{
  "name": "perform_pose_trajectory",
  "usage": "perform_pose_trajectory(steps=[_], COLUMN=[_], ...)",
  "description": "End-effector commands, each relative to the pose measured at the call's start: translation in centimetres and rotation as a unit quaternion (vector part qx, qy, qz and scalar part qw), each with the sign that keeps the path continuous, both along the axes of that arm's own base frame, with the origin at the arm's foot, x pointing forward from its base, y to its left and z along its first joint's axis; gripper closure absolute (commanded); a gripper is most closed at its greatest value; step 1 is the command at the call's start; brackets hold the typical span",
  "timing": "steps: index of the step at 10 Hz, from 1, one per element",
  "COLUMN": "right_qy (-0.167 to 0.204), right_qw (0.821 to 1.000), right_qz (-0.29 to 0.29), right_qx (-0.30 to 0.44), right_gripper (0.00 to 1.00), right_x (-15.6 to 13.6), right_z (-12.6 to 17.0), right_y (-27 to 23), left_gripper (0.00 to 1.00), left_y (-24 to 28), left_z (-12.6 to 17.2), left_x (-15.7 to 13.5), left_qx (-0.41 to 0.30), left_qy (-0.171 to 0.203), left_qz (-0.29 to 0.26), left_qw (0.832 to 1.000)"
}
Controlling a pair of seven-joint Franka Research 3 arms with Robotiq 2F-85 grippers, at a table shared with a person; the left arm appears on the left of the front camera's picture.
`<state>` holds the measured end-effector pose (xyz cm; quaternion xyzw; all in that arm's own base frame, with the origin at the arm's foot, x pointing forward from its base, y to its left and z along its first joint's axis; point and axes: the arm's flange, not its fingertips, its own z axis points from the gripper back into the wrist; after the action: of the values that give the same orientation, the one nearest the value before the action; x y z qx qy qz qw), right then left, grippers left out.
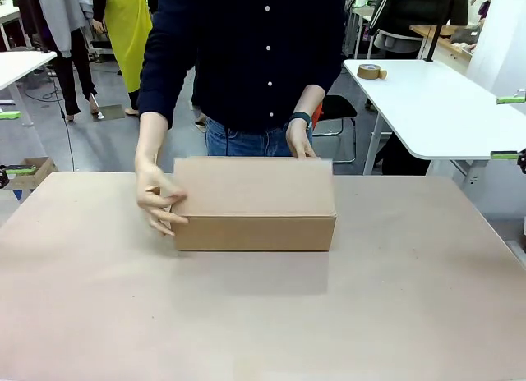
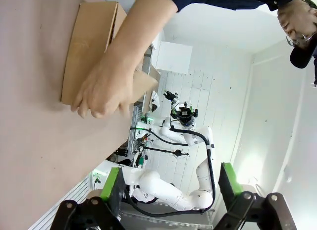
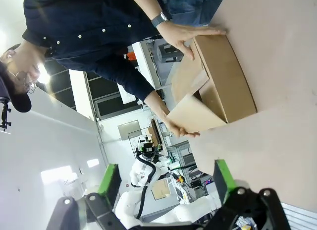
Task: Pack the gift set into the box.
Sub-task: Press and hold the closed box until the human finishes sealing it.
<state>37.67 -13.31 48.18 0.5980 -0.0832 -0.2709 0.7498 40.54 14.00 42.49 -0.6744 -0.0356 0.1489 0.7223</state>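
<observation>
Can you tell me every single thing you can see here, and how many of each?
box: one, plain brown cardboard, on the middle of the table, nearer the person.
table: one, light brown top, under the box.
white tables: two, white, farther back, one on each side.
tape roll: one, tan, on the right-hand white table.
watch: one, dark, on the person's wrist.
person's hands: two, one at the box's picture-left end, the other at its far edge.
left gripper: one, black with green pads, open, holding nothing.
right gripper: one, black with green pads, open, holding nothing.
</observation>
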Motion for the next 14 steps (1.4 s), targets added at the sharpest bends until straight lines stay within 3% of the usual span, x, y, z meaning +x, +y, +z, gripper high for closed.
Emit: perform_pose_trajectory(steps=[1,14], right_qy=[-0.014,-0.014], right_qw=[1.0,1.0], right_qz=[0.002,0.002], right_qx=[0.006,0.006], right_gripper=[0.0,0.0], right_x=[0.15,0.15], right_z=[0.03,0.03], right_y=[0.05,0.05], left_gripper=[0.0,0.0], left_y=[-0.11,-0.11], left_z=[-0.14,-0.14], left_x=[-0.31,-0.31], left_qx=[0.006,0.006], left_qy=[-0.011,-0.011], left_qz=[0.002,0.002], left_qw=[1.0,1.0])
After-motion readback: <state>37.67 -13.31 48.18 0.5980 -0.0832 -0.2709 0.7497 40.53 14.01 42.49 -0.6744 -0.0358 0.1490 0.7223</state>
